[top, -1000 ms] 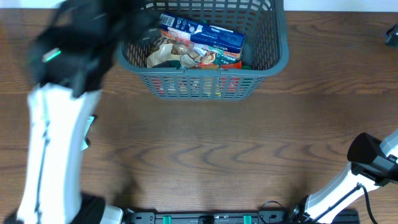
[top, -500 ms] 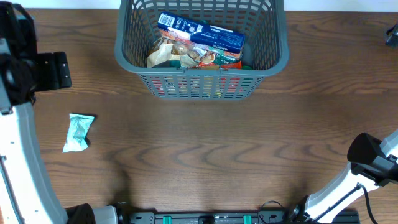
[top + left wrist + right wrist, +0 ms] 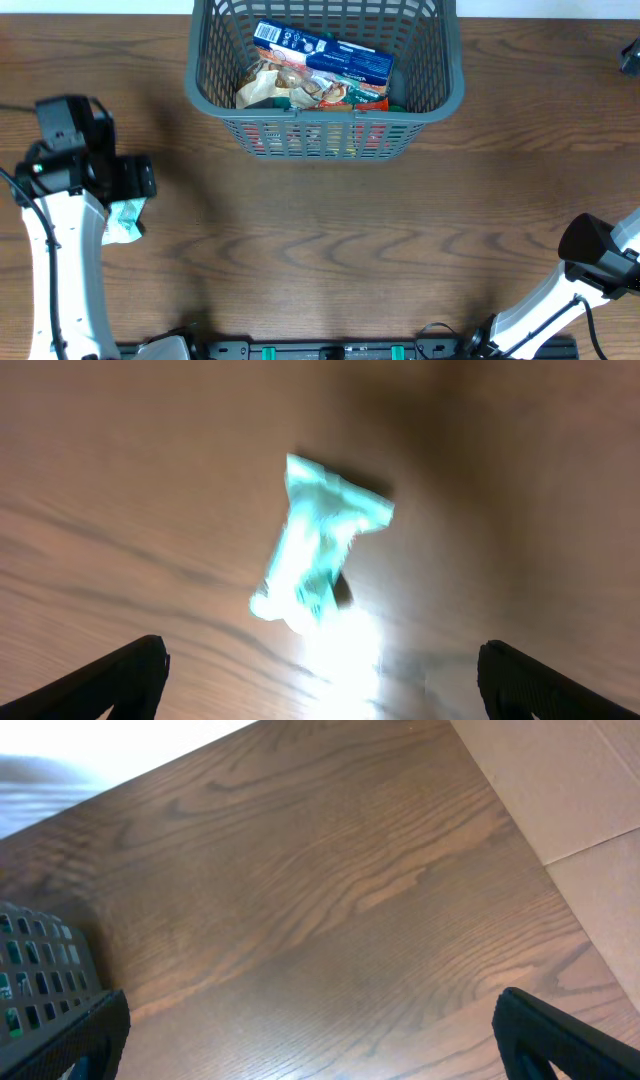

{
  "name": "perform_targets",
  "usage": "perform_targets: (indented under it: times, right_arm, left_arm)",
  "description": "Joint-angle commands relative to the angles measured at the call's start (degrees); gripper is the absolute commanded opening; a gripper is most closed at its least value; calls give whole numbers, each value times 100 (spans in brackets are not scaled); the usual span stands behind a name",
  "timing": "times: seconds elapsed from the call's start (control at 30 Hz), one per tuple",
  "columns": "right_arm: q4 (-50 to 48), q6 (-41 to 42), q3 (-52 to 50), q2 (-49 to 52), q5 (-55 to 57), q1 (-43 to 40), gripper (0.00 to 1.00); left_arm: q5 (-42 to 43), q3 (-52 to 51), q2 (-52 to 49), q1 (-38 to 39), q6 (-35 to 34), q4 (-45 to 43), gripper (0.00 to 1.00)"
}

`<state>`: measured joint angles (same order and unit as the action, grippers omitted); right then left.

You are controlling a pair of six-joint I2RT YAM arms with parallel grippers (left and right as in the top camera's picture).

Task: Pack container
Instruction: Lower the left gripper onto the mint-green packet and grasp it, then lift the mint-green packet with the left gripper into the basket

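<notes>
Swung down from the far-left edge, my left pincer hovers spread wide above a small crinkled pale-teal plastic packet on the brown wooden table. My right pincer gapes empty. At the far edge, the large dark grey slotted plastic basket holds a flat blue packet atop mixed snack wrappers.
</notes>
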<state>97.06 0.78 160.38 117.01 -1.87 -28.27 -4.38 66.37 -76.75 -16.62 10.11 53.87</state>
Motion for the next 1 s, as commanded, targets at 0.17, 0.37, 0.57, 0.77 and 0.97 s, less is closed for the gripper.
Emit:
perform_targets:
  times: [0.17, 0.37, 0.57, 0.77, 0.97]
  right_arm:
    - [2, -63, -11, 31, 22, -15, 99]
    - [0, -63, -11, 31, 20, -15, 99]
    - [17, -63, -11, 33, 22, -15, 99]
    - [22, -61, -11, 33, 20, -15, 99]
    - [22, -59, -11, 33, 17, -15, 99]
  left_arm:
    - [426, -1145, -129, -610, -52, -973, 98]
    - [433, -1226, -531, -710, 304, -1449, 99]
    - [442, -1226, -1261, -710, 442, -1810, 99]
    - [442, -1226, -1843, -710, 726, -2149, 99]
    - [442, -1226, -2247, -710, 811, -2538, 99]
